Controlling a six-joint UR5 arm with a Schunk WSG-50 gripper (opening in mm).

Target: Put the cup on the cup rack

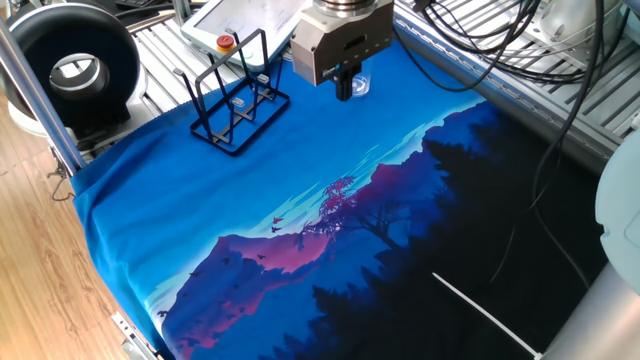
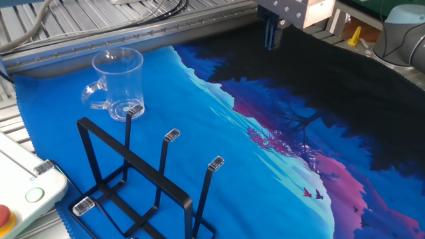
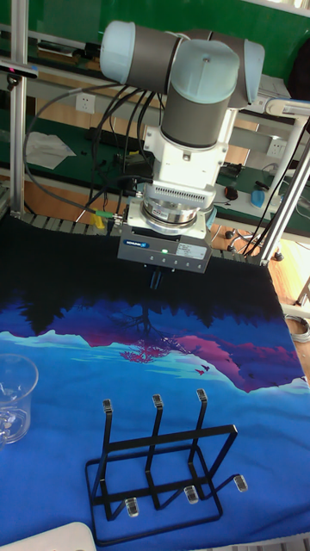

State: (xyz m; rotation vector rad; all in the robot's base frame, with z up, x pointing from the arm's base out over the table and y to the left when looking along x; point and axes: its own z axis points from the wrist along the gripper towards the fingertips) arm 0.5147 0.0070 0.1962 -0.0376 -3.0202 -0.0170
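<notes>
Overhead, the pincer (image 2: 271,36) hangs with its dark fingers pressed together, gripping nothing, above the printed cloth (image 2: 279,153) draped smooth over the tabletop. Seen from the other fixed view, the cup (image 2: 118,83), clear glossy cylindrical glass with a loop handle, stands upright at ten o'clock of the thin black wire cup rack (image 2: 143,182), just beside it.

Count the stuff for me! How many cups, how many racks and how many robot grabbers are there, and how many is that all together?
cup: 1
cup rack: 1
gripper: 1
Total: 3
</notes>
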